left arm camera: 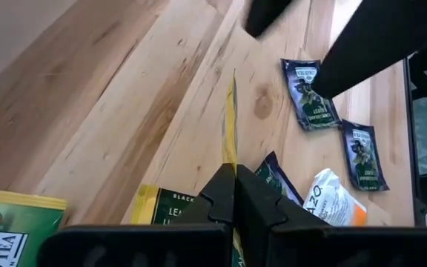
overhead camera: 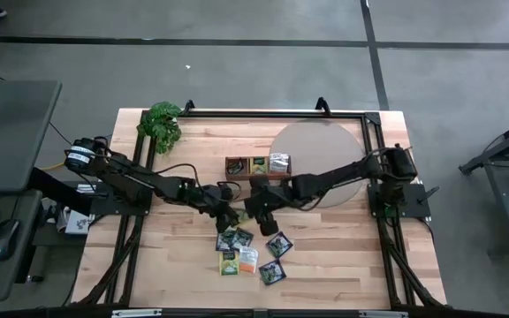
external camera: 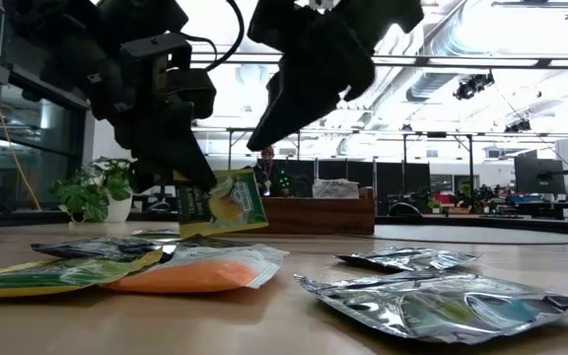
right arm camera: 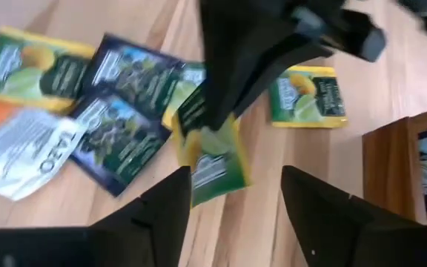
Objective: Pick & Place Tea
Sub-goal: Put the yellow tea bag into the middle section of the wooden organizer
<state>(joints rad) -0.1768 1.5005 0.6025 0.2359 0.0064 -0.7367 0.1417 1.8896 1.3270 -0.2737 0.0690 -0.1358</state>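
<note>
While the left gripper (external camera: 190,182) pinches a yellow-green sachet (external camera: 221,202) hanging just above the table, the right gripper (right arm camera: 236,189) hovers close beside it, fingers spread and empty.

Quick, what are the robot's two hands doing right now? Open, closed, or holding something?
Left hand: closed, pinching a yellow-green tea sachet lifted above the table.
Right hand: open, holding nothing, beside the left hand.

glossy foil sachet (external camera: 442,306), seemingly smooth wood table (overhead camera: 343,256)
</note>
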